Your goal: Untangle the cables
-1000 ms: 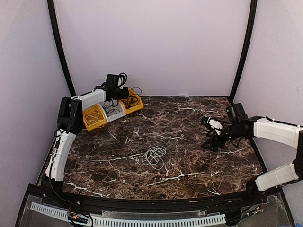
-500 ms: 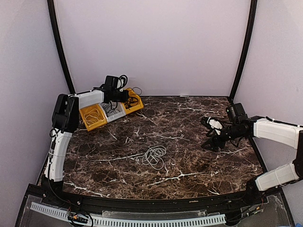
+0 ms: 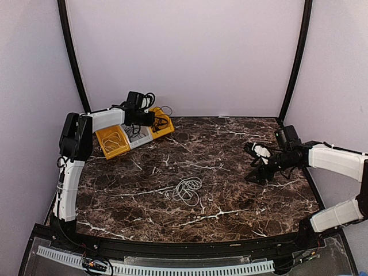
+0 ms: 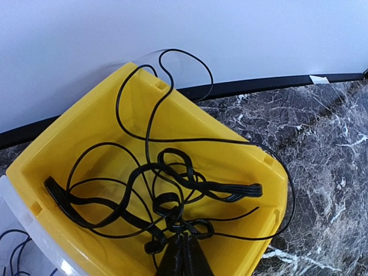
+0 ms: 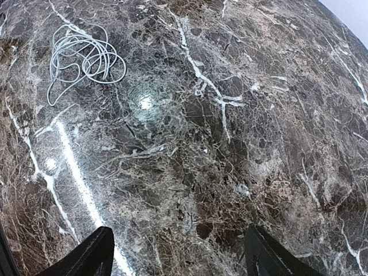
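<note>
While the left fingers (image 4: 183,256) sit pressed together over the black cable (image 4: 227,188) heaped in the yellow bin (image 4: 69,132), upper left, I'd ease any lift slowly so loops don't snag; the right fingers (image 3: 257,163) gape wide at right, the white cable (image 3: 187,190) coiled at the bench (image 3: 230,201) centre.

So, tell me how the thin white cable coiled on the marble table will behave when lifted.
The thin white cable is probably floppy: its loops lie uneven and flat. Likely light, being so thin. A stray tail leaves the coil, so it may trail.
</note>
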`<state>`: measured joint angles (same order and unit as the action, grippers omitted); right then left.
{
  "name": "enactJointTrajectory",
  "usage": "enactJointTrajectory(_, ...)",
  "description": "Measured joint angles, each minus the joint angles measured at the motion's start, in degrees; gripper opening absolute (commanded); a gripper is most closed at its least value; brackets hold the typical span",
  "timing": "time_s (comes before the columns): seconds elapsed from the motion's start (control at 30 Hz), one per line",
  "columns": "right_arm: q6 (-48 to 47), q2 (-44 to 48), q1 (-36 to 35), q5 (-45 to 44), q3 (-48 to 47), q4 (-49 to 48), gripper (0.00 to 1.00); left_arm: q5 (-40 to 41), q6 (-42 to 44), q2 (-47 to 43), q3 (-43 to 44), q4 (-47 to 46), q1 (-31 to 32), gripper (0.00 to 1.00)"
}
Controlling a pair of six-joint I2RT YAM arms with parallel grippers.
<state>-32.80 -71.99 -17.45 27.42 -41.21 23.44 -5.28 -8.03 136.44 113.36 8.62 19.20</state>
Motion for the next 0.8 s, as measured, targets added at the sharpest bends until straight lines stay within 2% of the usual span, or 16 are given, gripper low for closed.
enactJointTrajectory(0.2, -0.5, 0.0, 0.0, 0.33, -0.02, 0.96, 0.8, 0.85, 3.34, -0.66, 0.92, 4.79, 1.25, 0.12)
enactJointTrajectory(0.47, -1.09, 0.0, -0.35, 1.27, -0.15, 2.12, 0.8, 6.54, 8.63, -1.92, 2.6, 16.02, 3.23, 0.12)
enactJointTrajectory(0.8, -1.29, 0.0, -1.31, 1.31, -0.17, 2.73, 0.8, 16.83, 10.47, -10.12, -10.29, 22.82, 2.91, 0.12)
